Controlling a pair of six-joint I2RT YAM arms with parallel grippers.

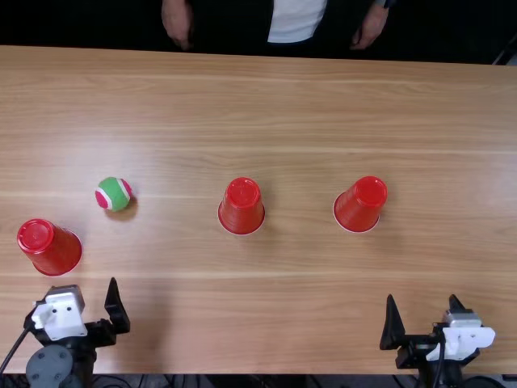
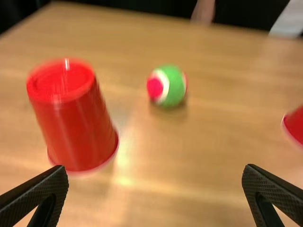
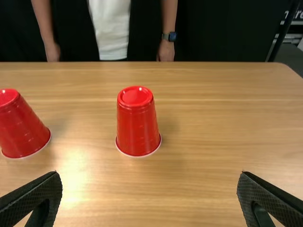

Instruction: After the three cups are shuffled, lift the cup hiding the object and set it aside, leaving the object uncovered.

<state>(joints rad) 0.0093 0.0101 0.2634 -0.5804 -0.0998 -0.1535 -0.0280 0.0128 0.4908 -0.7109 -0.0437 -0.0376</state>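
Three red cups stand upside down on the wooden table. The left cup is near the front left corner. A green and pink ball lies uncovered just beyond and to the right of it. The middle cup and the right cup stand in a row mid-table. My left gripper is open at the near edge, just in front of the left cup. My right gripper is open at the near edge, in front of the right cup.
A person stands across the table's far edge, hands hanging off the table. The middle cup's rim is at the edge of the left wrist view. Bare wood lies between the cups and both grippers.
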